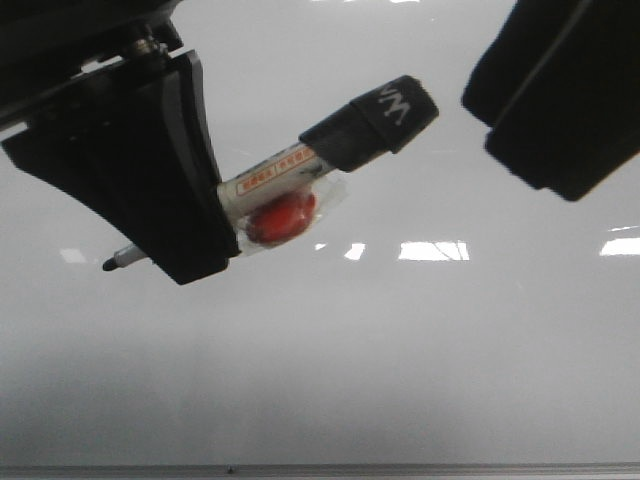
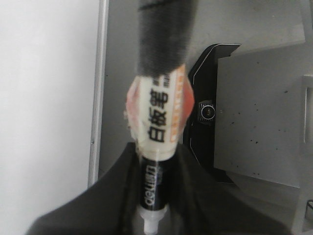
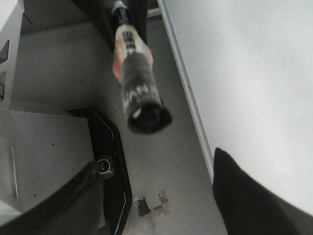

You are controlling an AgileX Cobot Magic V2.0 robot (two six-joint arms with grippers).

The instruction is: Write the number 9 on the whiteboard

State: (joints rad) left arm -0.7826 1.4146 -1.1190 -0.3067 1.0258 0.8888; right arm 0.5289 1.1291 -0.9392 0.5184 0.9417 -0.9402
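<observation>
The whiteboard (image 1: 400,340) fills the front view, glossy and pale, with no number 9 showing on it in any view. My left gripper (image 1: 190,255) is shut on a whiteboard marker (image 1: 290,185). The marker has a white labelled barrel, a red patch under clear tape and a black wrapped rear end. Its dark tip (image 1: 110,264) pokes out past the fingers, over the board. In the left wrist view the marker (image 2: 156,122) rises from between the black fingers (image 2: 112,196). My right gripper (image 3: 154,164) is open and empty, just behind the marker's rear end (image 3: 142,105).
The board's thin grey frame (image 2: 98,98) runs along a grey tabletop (image 3: 161,161). A black base with a round lens (image 2: 208,111) and a grey metal plate (image 2: 259,117) lie beside the board. Torn tape scraps (image 3: 151,205) are stuck on the table.
</observation>
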